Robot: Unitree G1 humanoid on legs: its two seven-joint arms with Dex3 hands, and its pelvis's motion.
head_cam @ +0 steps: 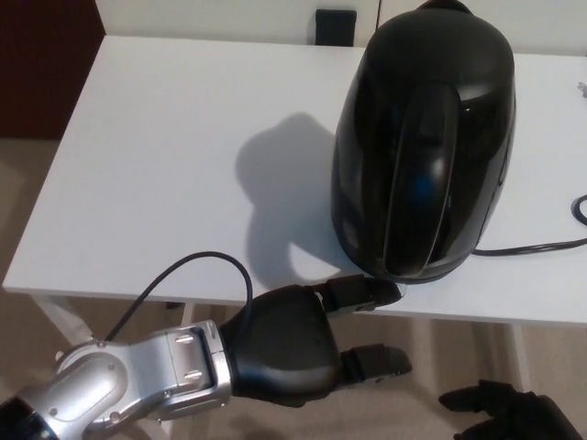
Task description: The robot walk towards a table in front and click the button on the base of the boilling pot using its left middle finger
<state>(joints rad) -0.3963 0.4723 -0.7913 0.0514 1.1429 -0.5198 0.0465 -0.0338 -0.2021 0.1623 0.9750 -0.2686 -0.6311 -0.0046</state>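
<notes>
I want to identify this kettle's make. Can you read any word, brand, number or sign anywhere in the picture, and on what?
None can be read.
Kettle: plain glossy black, no visible label or logo.
Left hand: no markings.
Table: bare white, no text.

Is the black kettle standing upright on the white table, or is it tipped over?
Upright. The black kettle sits on its base on the white table, handle facing the camera, lid on top.
</notes>
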